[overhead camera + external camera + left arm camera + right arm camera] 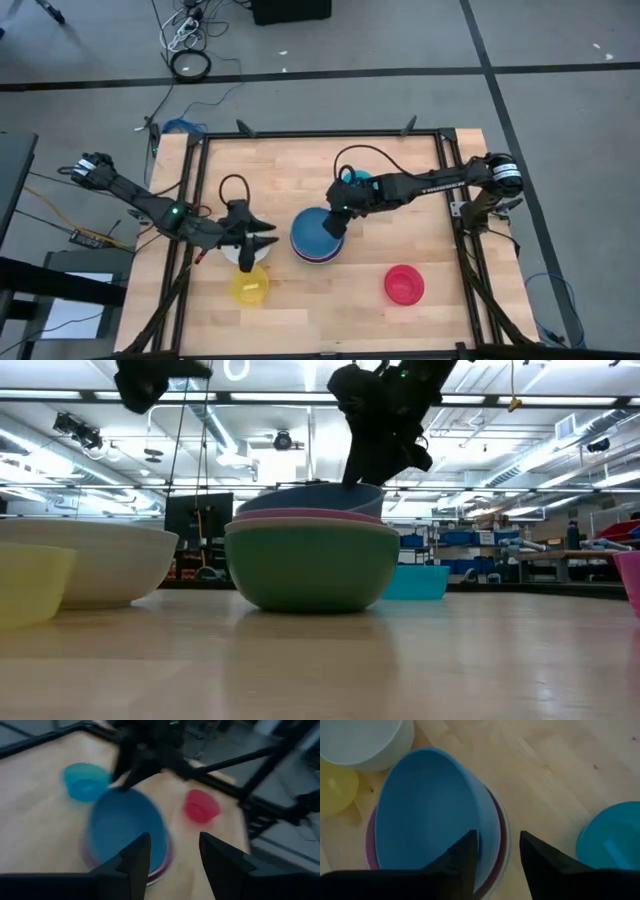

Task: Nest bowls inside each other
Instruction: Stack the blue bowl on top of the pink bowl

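A blue bowl [425, 815] lies tilted inside a pink bowl [310, 517], which sits in a green bowl [310, 570] at the table's middle. My right gripper [500, 855] is open and slants down at the blue bowl's far-right rim, one finger inside the bowl and one outside. My left gripper [172, 855] hangs open above the white bowl [243, 255], left of the stack, with nothing between its fingers. A yellow bowl [250, 285], a red bowl [404, 284] and a small cyan bowl [356, 180] each stand alone on the table. My right gripper straddles the blue bowl's rim [490, 845] from above, slanting in from the table's right. One finger [465, 857] is over the bowl's inside and the other beyond its outer wall. Whether either finger touches the rim, I cannot tell.
A black frame [320, 133] runs around the wooden table top. The yellow bowl is near the front left, the red one near the front right and the cyan one behind the stack. Bare wood lies between the stack and the red bowl.
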`<state>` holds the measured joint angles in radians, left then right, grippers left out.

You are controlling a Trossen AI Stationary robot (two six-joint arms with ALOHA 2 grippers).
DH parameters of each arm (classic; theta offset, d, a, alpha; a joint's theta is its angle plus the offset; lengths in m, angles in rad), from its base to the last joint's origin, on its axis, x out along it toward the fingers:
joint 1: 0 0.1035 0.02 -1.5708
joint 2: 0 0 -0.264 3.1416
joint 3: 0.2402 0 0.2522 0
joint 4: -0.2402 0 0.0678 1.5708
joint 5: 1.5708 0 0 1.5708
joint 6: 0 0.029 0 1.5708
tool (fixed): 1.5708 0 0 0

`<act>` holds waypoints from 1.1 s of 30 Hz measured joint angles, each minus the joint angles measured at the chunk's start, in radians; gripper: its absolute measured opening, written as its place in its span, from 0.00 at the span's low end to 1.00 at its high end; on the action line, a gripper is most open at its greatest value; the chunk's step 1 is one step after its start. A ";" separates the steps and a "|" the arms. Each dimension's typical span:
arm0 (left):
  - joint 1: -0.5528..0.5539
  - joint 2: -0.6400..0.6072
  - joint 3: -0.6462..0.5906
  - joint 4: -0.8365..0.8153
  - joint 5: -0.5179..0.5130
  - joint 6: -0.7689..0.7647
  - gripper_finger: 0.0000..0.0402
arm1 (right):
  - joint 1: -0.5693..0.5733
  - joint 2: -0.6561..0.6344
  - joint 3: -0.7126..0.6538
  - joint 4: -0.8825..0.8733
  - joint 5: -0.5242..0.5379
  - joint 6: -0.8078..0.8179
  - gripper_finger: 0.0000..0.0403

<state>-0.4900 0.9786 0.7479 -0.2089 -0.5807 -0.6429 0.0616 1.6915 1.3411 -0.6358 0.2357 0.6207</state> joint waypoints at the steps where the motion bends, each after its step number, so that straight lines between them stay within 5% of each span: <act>1: 0.005 -0.011 0.000 -0.050 -0.018 -0.024 0.44 | 0.000 -0.003 0.000 0.001 0.007 -0.012 0.35; 9: 0.043 -0.059 0.000 -0.369 -0.052 -0.204 0.44 | 0.036 -0.063 0.000 0.010 0.204 -0.150 0.34; 25: 0.092 -0.057 0.000 -0.363 -0.105 -0.197 0.44 | 0.024 0.078 0.000 0.063 0.150 -0.182 0.29; 33: 0.092 -0.057 0.000 -0.363 -0.105 -0.195 0.44 | 0.042 -0.024 0.000 0.129 0.253 -0.242 0.29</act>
<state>-0.3981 0.9215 0.7483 -0.5716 -0.6857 -0.8378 0.1036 1.6671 1.3411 -0.5071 0.4887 0.3790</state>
